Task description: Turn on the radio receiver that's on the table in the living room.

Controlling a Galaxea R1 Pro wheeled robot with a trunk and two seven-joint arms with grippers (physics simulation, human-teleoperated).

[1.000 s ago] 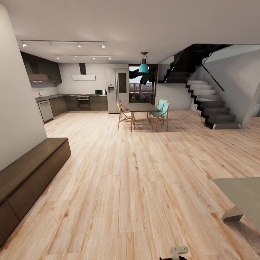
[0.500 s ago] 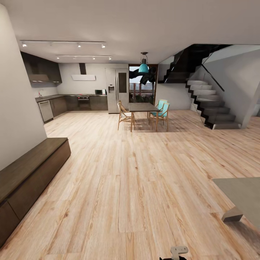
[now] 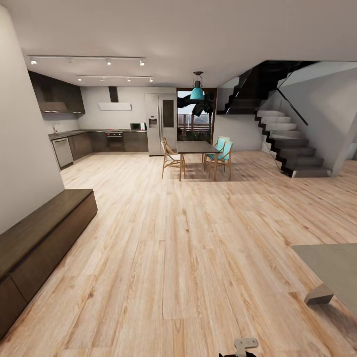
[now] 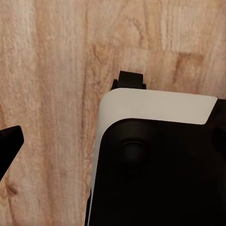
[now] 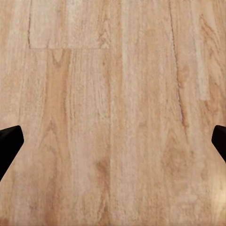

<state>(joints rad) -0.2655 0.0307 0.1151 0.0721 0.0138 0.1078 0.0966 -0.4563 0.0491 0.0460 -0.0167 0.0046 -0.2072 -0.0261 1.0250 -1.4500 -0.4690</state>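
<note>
Sitting in the open-plan room right now, head cam looking across a big stretch of light wood floor (image 3: 188, 258). At about 4 o'clock in the head view there's the corner of a low grey worktop (image 3: 332, 270) with a short leg under it, which looks like the coffee table. Can't see any radio on the bit of it that's in frame, so I can't tell where the radio sits.

Over at 9 o'clock a long dark low cabinet (image 3: 39, 238) runs along the white wall. Up at 11 o'clock is the dark-cabinet kitchen (image 3: 99, 139) with a steel fridge (image 3: 159, 124) beside it. Near 12 o'clock is the dark dining table (image 3: 197, 147) with wooden chairs (image 3: 171, 158), a couple with teal seats, and a teal pendant lamp (image 3: 197, 91) hanging above. Staircase (image 3: 290, 144) climbs at 2 o'clock.

Right claw (image 5: 113, 141): wrist cam looks straight down at floorboards, dark fingertips (image 5: 9, 141) sitting at opposite edges, so it's spread wide with nothing between them.

Left claw (image 4: 9, 146): just one dark fingertip visible, the rest blocked by a white and black part of the robot body (image 4: 155, 160), so can't tell if it's spread or pressed together
</note>
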